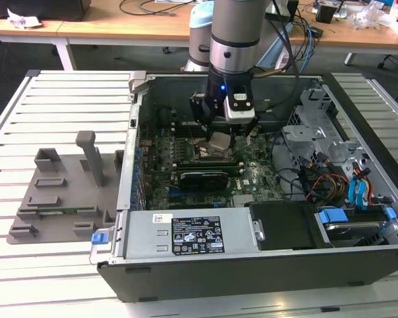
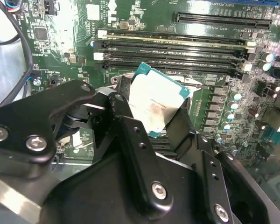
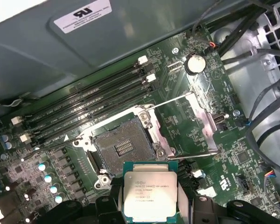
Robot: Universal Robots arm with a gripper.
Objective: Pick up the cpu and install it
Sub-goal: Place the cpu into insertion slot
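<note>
The black two-fingered gripper was clamped on the small flat square cpu with a silver-grey metal top, a finger on each side edge. The first wrist view showed the cpu just short of the open black square socket with a metal frame. The exterior view placed the gripper inside the open dark computer case, well apart from the grey plastic holder tray

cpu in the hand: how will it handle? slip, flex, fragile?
Probably stiff: the cpu looks like a flat metal-topped slab, no sag. Likely slippery: the hand pinches only its thin edges. Probably light, yet fragile if dropped onto the open socket.
</note>
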